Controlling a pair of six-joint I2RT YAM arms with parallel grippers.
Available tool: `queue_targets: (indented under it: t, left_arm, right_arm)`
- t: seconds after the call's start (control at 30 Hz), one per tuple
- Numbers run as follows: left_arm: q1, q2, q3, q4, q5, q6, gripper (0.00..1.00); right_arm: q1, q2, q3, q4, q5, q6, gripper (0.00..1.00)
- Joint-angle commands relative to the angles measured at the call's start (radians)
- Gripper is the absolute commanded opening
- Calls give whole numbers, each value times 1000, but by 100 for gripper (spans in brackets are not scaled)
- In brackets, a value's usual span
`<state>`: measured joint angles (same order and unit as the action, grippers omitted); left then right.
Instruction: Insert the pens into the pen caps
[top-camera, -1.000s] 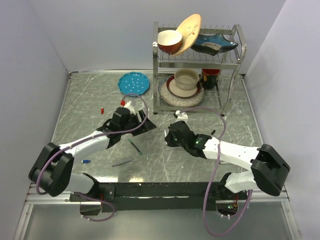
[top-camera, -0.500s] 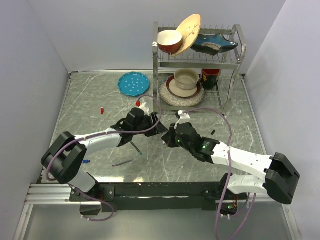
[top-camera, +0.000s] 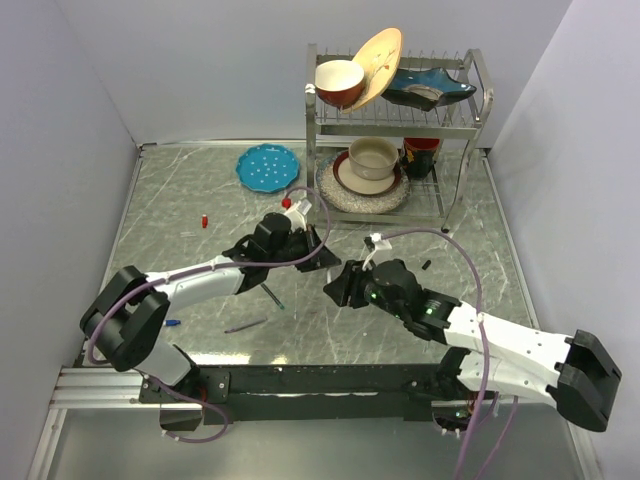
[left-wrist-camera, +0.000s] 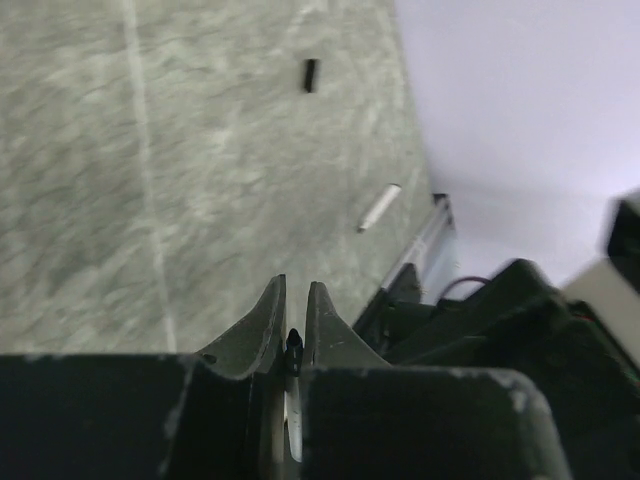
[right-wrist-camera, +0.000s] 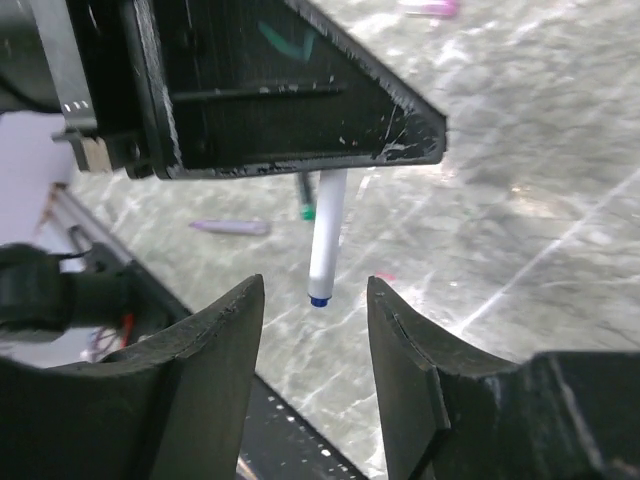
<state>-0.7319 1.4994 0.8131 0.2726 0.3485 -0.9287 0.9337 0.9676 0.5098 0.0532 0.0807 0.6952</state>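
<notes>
Left gripper (left-wrist-camera: 296, 292) clamped one blue-tipped pen (right-wrist-camera: 327, 240), between right gripper's (right-wrist-camera: 315, 288) wide-spread fingers. Three pens lay loose: dark green pen (top-camera: 270, 293), pale pen (top-camera: 245, 325), white pen (left-wrist-camera: 379, 207). Three caps: red cap (top-camera: 203, 219), black cap (top-camera: 426, 265), blue cap (top-camera: 172, 323). Rack (top-camera: 311, 150) held dishes, among them red bowl (top-camera: 340, 82), beige bowl (top-camera: 373, 157).

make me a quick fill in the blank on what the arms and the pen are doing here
1. The left pincer is shut on a white pen whose hanging end is ____.
2. The right pincer is ____; in its own camera view a finger shows on each side of that end.
3. The spotted plate on the table is ____.
4. The red bowl sits on the rack's ____ shelf.
Missing words: blue; open; blue; top.
</notes>
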Motion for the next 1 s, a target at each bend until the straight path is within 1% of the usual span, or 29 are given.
queue_targets:
  t: [0.0, 0.2, 0.43, 0.53, 0.6, 0.63, 0.7, 0.73, 0.8, 0.83, 0.87, 0.9, 0.93, 0.97]
  left_arm:
    - [-1, -71, -12, 160, 107, 7, 1]
    - [-3, -96, -64, 295, 187, -35, 1]
    - [-4, -125, -95, 358, 245, -39, 1]
    - [-4, -137, -123, 417, 262, -61, 1]
    - [-4, -137, -140, 453, 274, -82, 1]
    - [-4, -136, -144, 467, 279, -90, 1]
    - [-9, -130, -160, 526, 293, -111, 1]
    - [-11, -128, -169, 540, 291, -116, 1]
    - [-11, -131, -175, 557, 288, -122, 1]
    - [-11, -136, -167, 541, 276, -119, 6]
    - [-11, -148, -157, 461, 261, -113, 35]
    - [-11, -157, -141, 388, 238, -81, 52]
    - [-11, -168, -103, 317, 163, -64, 65]
    - [-11, -183, -80, 250, 127, -52, 81]
  right_arm:
    - [-6, -43, -4, 82, -78, 24, 52]
    - [-21, -40, -8, 120, -120, 52, 46]
    - [-59, -43, -33, 189, -185, 95, 43]
    - [-68, -40, -42, 215, -196, 101, 37]
    - [-75, -29, -42, 234, -211, 105, 30]
    - [-76, -23, -43, 244, -228, 110, 24]
    - [-88, -15, -54, 283, -245, 127, 18]
    - [-90, -12, -60, 301, -254, 133, 8]
    - [-101, -15, -79, 342, -279, 150, 0]
    - [-102, -20, -83, 346, -279, 153, 0]
    - [-105, -26, -88, 341, -266, 153, 0]
    - [-104, -42, -93, 335, -260, 145, 0]
    - [-105, -50, -93, 323, -251, 139, 0]
    - [-105, -56, -93, 307, -245, 133, 0]
